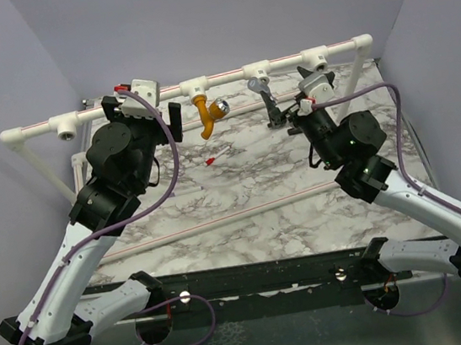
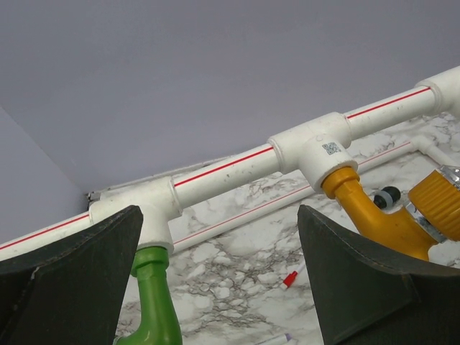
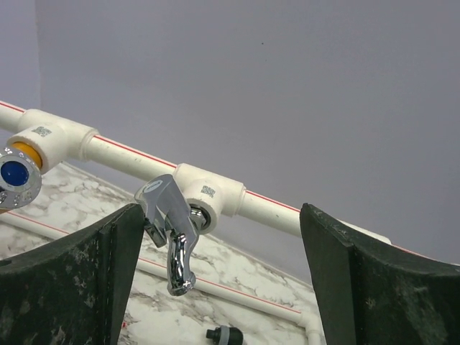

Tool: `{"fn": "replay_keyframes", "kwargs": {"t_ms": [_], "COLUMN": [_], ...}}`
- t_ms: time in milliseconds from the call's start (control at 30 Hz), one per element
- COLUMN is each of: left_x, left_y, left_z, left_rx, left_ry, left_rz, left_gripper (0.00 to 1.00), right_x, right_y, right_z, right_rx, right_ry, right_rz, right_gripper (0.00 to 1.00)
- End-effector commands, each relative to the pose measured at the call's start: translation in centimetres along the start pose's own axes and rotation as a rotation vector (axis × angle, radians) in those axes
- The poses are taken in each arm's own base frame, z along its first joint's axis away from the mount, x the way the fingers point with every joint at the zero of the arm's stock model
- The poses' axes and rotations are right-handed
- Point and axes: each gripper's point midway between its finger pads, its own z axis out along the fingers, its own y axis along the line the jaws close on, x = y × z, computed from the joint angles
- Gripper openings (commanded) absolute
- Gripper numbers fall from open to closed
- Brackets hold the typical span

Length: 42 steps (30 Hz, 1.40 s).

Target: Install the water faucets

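Note:
A white pipe (image 1: 226,76) with tee joints runs across the back. The green faucet (image 2: 154,302) hangs from a tee (image 2: 147,208), just inside my left gripper's left finger. The mustard-orange faucet (image 2: 374,212) with its silver knob (image 2: 438,208) hangs from the tee beside it and also shows in the top view (image 1: 206,116). The grey metal faucet (image 3: 169,223) sits in a tee (image 3: 208,198), close by my right gripper's left finger. My left gripper (image 2: 218,244) is open and empty. My right gripper (image 3: 219,237) is open and empty.
A red-tipped stick (image 1: 216,156) lies on the marble table (image 1: 303,205), with a purple-tipped one (image 2: 280,338) near it. A small black part (image 3: 226,336) lies by a lower pipe (image 3: 237,291). Another thin pipe (image 1: 219,216) crosses the table's middle. Purple walls stand close behind.

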Motion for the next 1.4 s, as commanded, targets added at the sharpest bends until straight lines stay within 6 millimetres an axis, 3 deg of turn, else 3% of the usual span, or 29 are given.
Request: {"fn": "replay_keyframes", "kwargs": {"t_ms": [0,267,533,700,900,1133,1367], "left_x": [-1.3,-2.9,-3.2,-3.3,-0.9,-0.3,0.0], "left_y": [0.8,0.1,-1.4,-1.7,-2.3,-2.9,-3.7], "left_z": [-0.4,-1.4,-2.2,-3.0,-3.2,-4.0,-4.6], "left_rx": [-0.025,0.043,0.141,0.166,0.183,0.221,0.274], "left_ry": [-0.017,-0.067,-0.086,-0.088,0.017,0.037,0.046], "left_rz": [0.015,-0.027,-0.074,-0.129,-0.141,-0.166,-0.180], "left_gripper": [0.90,0.90,0.96,0.99,0.99,0.99,0.99], "right_x": [-0.8,1.5,7.7,11.8,16.5,22.1,26.6], "right_y": [-1.1,-4.1,-5.7,-5.3,-5.3,-3.9,-5.1], "right_z": [-1.3,-5.1,-10.0,-12.4,-15.1,-16.3,-17.2], "right_rx": [-0.009,0.094,0.202,0.252,0.366,0.356,0.428], "right_ry": [0.014,0.121,0.308,0.390,0.421,0.421,0.367], "right_rz": [-0.032,-0.079,-0.103,-0.058,-0.043,-0.024,0.046], "right_gripper": [0.95,1.00,1.00,1.00,1.00,1.00,1.00]}}
